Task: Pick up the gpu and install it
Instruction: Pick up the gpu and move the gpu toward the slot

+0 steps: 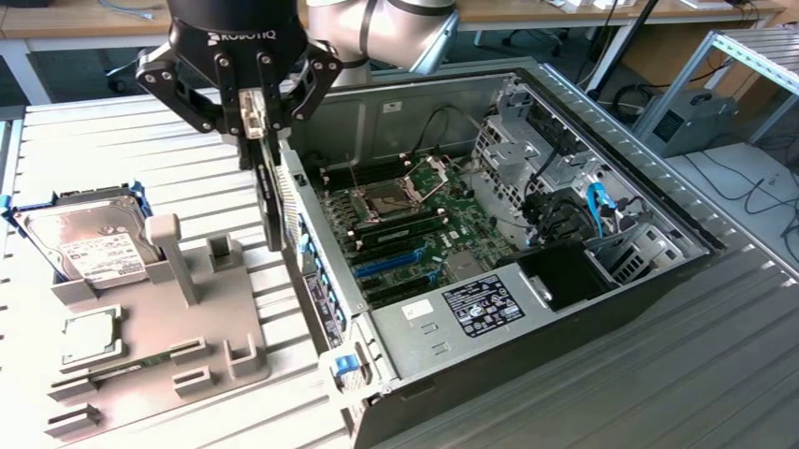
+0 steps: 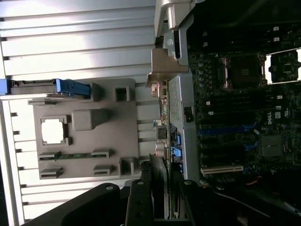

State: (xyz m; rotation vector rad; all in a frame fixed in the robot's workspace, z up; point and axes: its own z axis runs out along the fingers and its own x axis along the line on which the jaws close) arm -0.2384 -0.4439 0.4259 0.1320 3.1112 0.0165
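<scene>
Tool (image 1: 256,117) pinched the gpu (image 1: 269,201), hanging edge-down by the open case's (image 1: 500,365) wall, over the ribbed metal tabletop (image 1: 112,140); desks (image 1: 75,21) stood behind.

Robotics lab / assembly test cell, not a home or office. Evidence: silver-grey UR robot arm (image 1: 387,23) w/ black Robotiq-marked gripper (image 1: 256,136), fingers (image 1: 254,112) clamped on a thin black flat gpu card (image 1: 271,215). Silver ribbed aluminium bench (image 1: 112,140) carries a black open-sided PC tower case (image 1: 562,365), green mobo (image 1: 437,234) exposed. Beside it, a grey moulded parts fixture (image 1: 187,318) w/ slots. Bkgd: light wooden desks (image 1: 75,23), aluminium extrusion frame (image 1: 749,47), loose black cables (image 1: 764,192) on grey floor (image 1: 736,164).
</scene>
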